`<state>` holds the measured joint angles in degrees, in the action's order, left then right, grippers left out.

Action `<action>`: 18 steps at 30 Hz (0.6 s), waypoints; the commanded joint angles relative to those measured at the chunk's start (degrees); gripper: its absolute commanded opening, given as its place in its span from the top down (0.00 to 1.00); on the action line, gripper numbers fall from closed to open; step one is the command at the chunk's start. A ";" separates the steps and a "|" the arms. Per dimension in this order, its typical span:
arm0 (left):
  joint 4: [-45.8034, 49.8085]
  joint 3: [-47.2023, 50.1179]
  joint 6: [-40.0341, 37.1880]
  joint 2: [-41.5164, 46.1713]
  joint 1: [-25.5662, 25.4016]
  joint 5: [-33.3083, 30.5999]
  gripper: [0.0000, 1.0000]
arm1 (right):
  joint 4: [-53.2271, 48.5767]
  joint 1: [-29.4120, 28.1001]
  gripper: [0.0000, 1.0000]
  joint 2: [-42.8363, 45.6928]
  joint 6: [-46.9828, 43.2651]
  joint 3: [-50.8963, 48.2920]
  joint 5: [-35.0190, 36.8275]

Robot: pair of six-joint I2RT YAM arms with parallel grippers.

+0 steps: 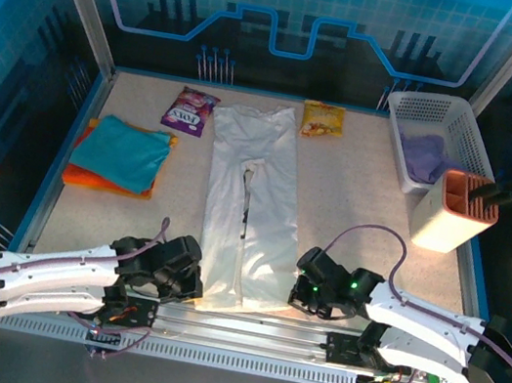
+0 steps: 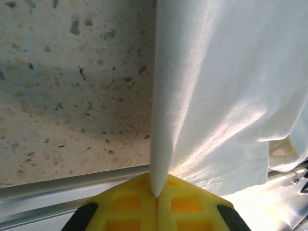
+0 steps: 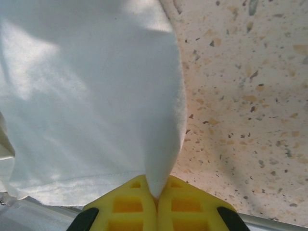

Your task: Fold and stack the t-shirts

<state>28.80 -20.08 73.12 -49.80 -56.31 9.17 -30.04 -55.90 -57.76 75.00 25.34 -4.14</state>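
— Top external view, biggest thing first: what carries it all?

— A speckled beige bench point(image 1: 354, 199). Down its middle, from the far edge to the near edge, lies a large pair of white cloth trousers, laid out flat.

— And the shirts?

— A teal folded t-shirt point(image 1: 122, 150) rests on an orange folded t-shirt point(image 1: 89, 179) by the left edge, well apart from the white trousers.

— The right side?

— A white slotted plastic basket point(image 1: 447, 121) sits in the far right corner with a purple cloth point(image 1: 428, 157) inside. Just before it, at the right edge, stands a cream and orange holder point(image 1: 452, 216).

— Smaller things?

— A purple snack packet point(image 1: 189, 108) and a yellow snack packet point(image 1: 322, 119) lie near the far edge, either side of the white trousers' far end.

— The hands?

— Both are at the near edge. The left gripper point(image 2: 156, 190) has its yellow pads pressed together, pinching the hem's left corner. The right gripper point(image 3: 155, 192) is likewise clamped tight on the hem's right corner.
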 commanded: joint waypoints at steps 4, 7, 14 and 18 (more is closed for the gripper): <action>3.08 -5.00 -0.42 -0.48 -0.46 -3.78 0.92 | -4.85 -0.14 1.00 -1.90 -2.16 5.59 3.64; 5.28 -7.74 -0.53 -0.30 -0.11 -5.55 0.93 | -6.45 1.98 1.00 -2.65 -5.41 9.10 3.58; 10.24 -13.75 -6.33 -0.10 6.51 -5.92 0.96 | -9.51 10.23 1.00 -6.35 -14.09 17.15 1.58; 10.04 -17.24 -11.62 -1.39 13.31 -5.07 0.97 | -9.27 14.81 1.00 -9.46 -18.06 21.13 -0.44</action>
<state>36.38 -34.13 67.02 -50.39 -46.17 4.78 -37.15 -43.42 -65.67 61.95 43.57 -3.36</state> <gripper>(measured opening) 0.061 0.044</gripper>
